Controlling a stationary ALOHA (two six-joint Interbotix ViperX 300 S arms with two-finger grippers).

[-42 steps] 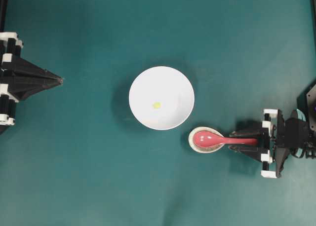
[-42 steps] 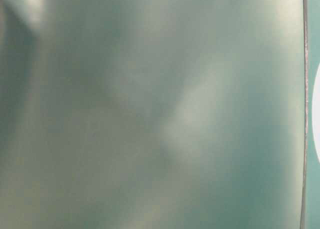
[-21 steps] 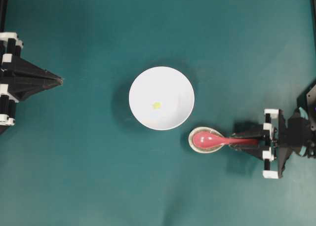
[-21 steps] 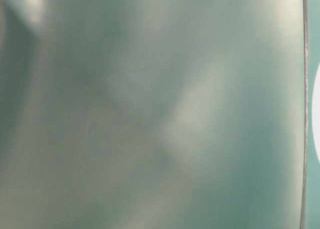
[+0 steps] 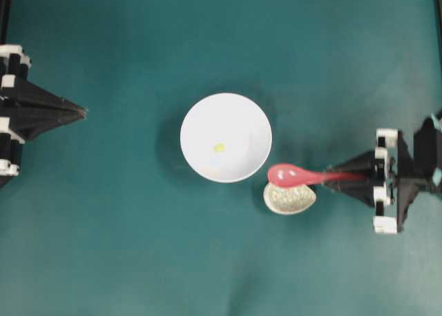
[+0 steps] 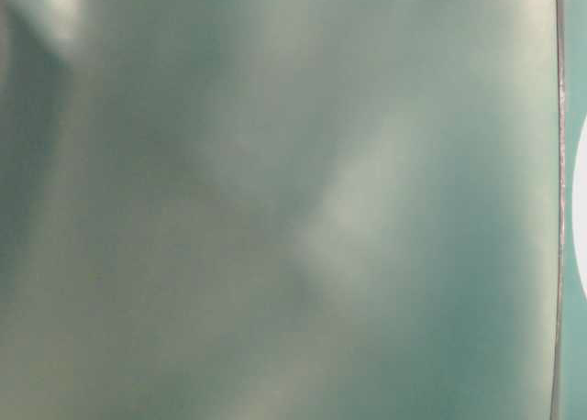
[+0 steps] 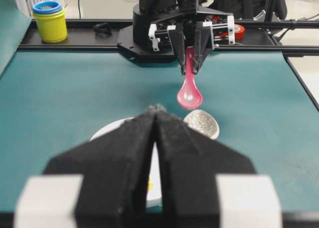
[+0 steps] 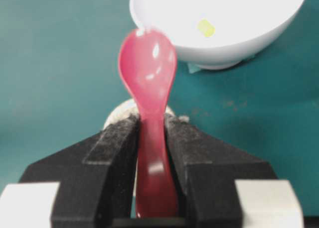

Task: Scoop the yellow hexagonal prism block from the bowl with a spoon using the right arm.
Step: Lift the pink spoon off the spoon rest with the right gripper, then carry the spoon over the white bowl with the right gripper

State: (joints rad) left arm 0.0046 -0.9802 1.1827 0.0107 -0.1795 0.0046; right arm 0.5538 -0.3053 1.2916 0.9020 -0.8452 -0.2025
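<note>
While the left gripper (image 5: 81,112) rests at the counter's (image 5: 124,247) left edge with its jaws closed on nothing, the bowl (image 5: 226,137) sits mid-counter with the yellow hexagonal prism block (image 5: 219,147) inside. Just right of it, the spoon (image 5: 297,175) hangs above the speckled dish (image 5: 289,199), its handle clamped between the jaws of the right gripper (image 5: 340,177).

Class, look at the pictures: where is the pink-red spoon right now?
In the overhead view the spoon is right of centre, clamped by its handle in the right tool, its scoop lifted above the speckled dish, beside the white bowl.
</note>
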